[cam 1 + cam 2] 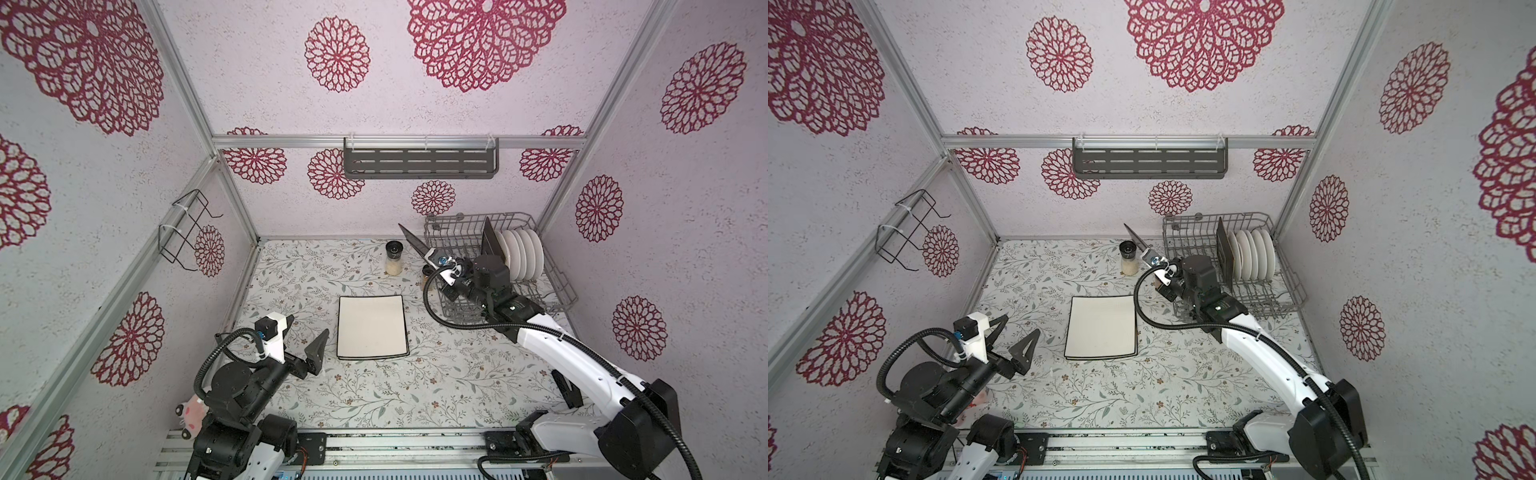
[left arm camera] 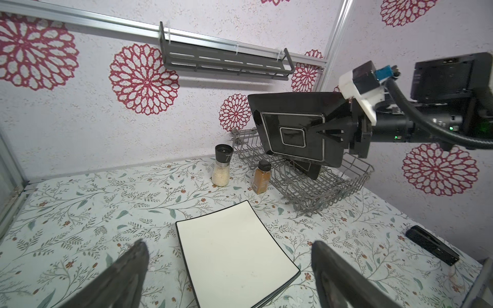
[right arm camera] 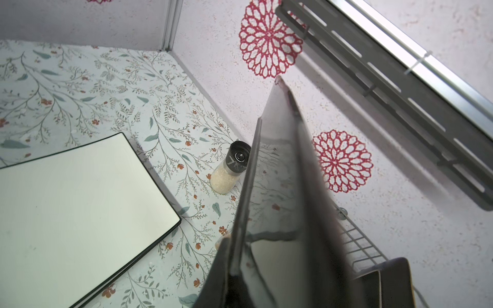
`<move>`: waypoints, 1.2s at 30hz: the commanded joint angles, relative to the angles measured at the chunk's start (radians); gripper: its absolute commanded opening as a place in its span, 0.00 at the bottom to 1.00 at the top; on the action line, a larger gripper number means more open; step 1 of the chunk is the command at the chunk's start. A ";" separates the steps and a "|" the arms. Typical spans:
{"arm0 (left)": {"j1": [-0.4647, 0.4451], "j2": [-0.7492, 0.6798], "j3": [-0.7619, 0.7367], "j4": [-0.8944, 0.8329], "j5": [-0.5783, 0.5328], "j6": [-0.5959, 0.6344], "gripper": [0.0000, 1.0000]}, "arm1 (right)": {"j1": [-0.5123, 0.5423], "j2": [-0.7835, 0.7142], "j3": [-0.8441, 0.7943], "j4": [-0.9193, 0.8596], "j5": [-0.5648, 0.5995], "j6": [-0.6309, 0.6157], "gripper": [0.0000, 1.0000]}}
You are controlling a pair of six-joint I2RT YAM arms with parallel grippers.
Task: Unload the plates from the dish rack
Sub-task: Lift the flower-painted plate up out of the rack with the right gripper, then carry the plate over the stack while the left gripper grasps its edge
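Near left, the left gripper (image 1: 308, 326) hangs well above the bench (image 1: 415, 395), jaws wide open, nothing btwn them. Just right of it, mid-bench, a stack of cream plates (image 1: 372, 326) w/ dark rims lies flat. It looks like two or three, but the edges sit too close to count. Farther & right, the right gripper (image 2: 324, 132) has its jaws clamped on a black square plate (image 2: 293, 117). That plate is held on edge in the air by the left end of the dish rack (image 1: 453, 237), clear of the tines. Left of the rack stand a grinder jar (image 1: 392, 257) of white grains & an amber spice jar (image 2: 262, 177), both upright. The rack sits in the far right corner. Inside it a second black plate (image 1: 492, 245) stands upright, w/ a row of white round plates (image 1: 523, 253) just beside it on the right. On the far wall hangs a grey slotted shelf (image 1: 419, 162).
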 commanded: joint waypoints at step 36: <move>0.002 0.615 0.138 0.264 0.334 -0.601 0.97 | 0.552 0.001 -0.293 0.860 0.733 -0.915 0.09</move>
